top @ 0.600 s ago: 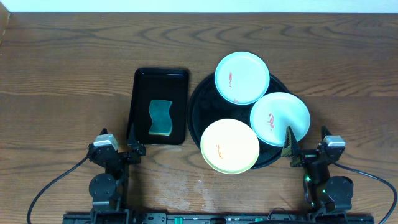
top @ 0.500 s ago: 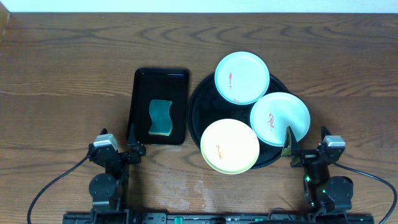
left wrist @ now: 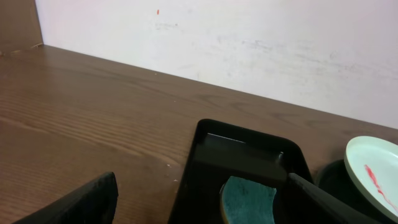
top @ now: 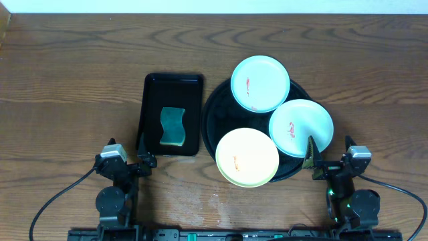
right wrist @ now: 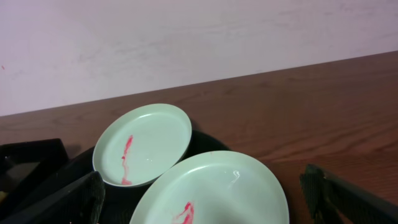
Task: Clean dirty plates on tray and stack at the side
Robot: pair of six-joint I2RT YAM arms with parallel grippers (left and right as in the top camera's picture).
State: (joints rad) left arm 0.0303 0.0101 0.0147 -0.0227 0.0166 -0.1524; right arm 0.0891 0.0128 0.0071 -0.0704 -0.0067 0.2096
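Note:
The round black tray [top: 215, 107] holds three plates. A bluish-white plate [top: 260, 83] at the back and a second one [top: 301, 127] at the right each bear a red smear. A pale yellow plate [top: 247, 157] at the front has a small red mark. In the right wrist view the two bluish plates show, far [right wrist: 143, 143] and near [right wrist: 214, 190], on the tray [right wrist: 205, 142]. My left gripper [top: 127, 161] is open and empty by the table's front, left of the tray. My right gripper [top: 329, 163] is open and empty beside the tray's front right rim.
A small rectangular black tray [top: 152, 114] holding a teal sponge [top: 173, 126] lies left of the round tray; both show in the left wrist view, tray [left wrist: 249, 152] and sponge [left wrist: 249, 199]. A pale wall runs behind the table.

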